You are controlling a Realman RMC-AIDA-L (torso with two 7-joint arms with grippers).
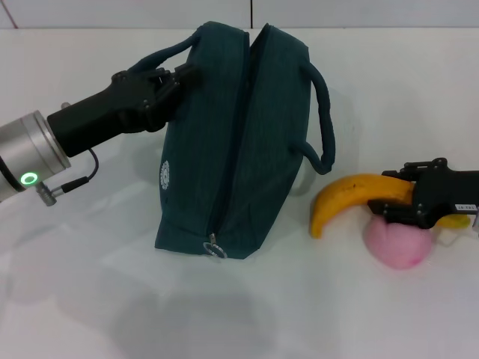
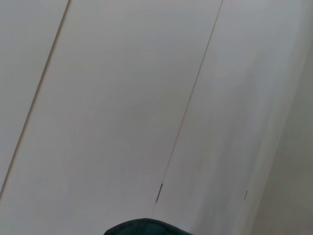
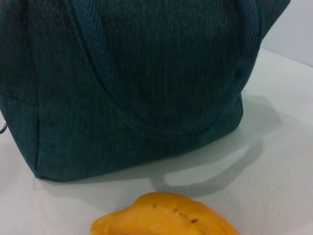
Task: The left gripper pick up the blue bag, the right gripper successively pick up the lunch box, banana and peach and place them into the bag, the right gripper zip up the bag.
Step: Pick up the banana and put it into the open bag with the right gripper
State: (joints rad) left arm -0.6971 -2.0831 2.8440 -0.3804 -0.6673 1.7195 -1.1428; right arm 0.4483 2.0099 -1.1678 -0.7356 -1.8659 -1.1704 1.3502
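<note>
The blue bag (image 1: 239, 149) stands on the white table, its top zipper seam running down to a metal ring pull (image 1: 215, 249). My left gripper (image 1: 176, 77) is shut on the bag's left loop handle, near the top. At the right, my right gripper (image 1: 397, 194) lies low over the table with its fingers still open around the thick end of the banana (image 1: 348, 196). Right under that gripper, the pink peach (image 1: 400, 243) touches the banana. In the right wrist view the banana (image 3: 166, 218) shows close in front of the bag (image 3: 137, 73). The lunch box is out of view.
The white table (image 1: 90, 299) stretches in front of the bag and to its left. The bag's right loop handle (image 1: 323, 127) hangs out toward the banana. The left wrist view shows only pale wall panels and a sliver of the bag (image 2: 142, 227).
</note>
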